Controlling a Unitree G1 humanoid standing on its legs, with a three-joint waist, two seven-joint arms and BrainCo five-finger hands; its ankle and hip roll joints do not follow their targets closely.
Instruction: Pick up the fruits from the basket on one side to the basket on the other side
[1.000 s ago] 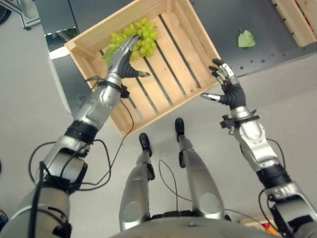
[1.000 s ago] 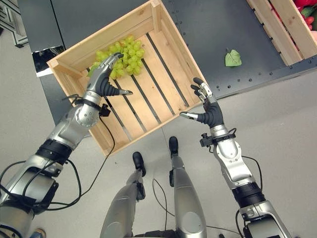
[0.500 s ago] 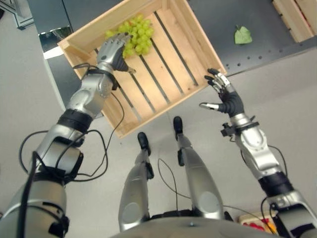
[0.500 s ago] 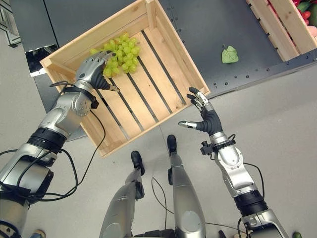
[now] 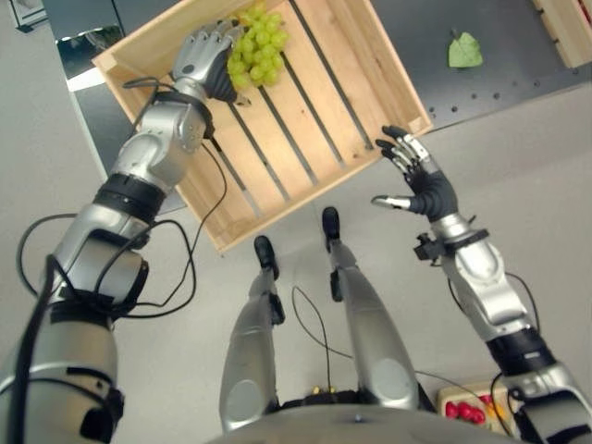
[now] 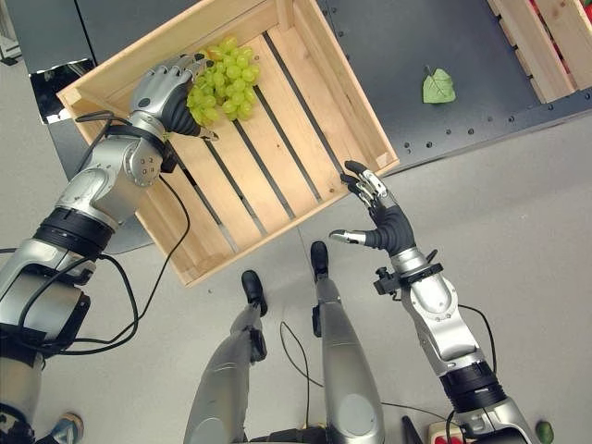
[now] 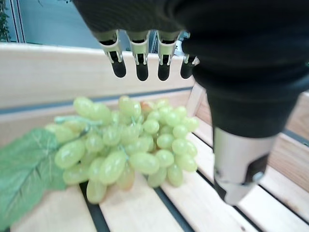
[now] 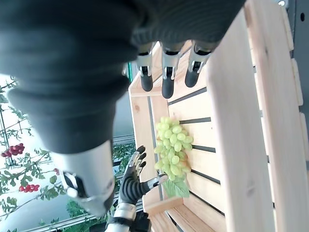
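A bunch of green grapes (image 6: 227,83) with a green leaf (image 7: 24,174) lies in the far corner of a slatted wooden crate (image 6: 268,157). My left hand (image 6: 159,88) is inside the crate at the left side of the bunch, open, its fingers (image 7: 140,60) spread just above the grapes (image 7: 130,145) and its thumb low beside them. No grape is in its grasp. The right wrist view shows that hand (image 8: 137,181) with spread fingers by the bunch (image 8: 171,150). My right hand (image 6: 379,217) hangs open and empty over the floor, just off the crate's near right corner.
The crate stands on a dark platform (image 6: 435,37), where a loose green leaf (image 6: 438,86) lies. A second wooden crate (image 6: 546,46) holding red fruit is at the top right. A small box of red fruit (image 5: 462,410) sits on the floor at the lower right.
The camera has shifted. My left hand has slid off the top of the grapes to their left side, nearer the crate's far wall. The right hand has kept its open pose.
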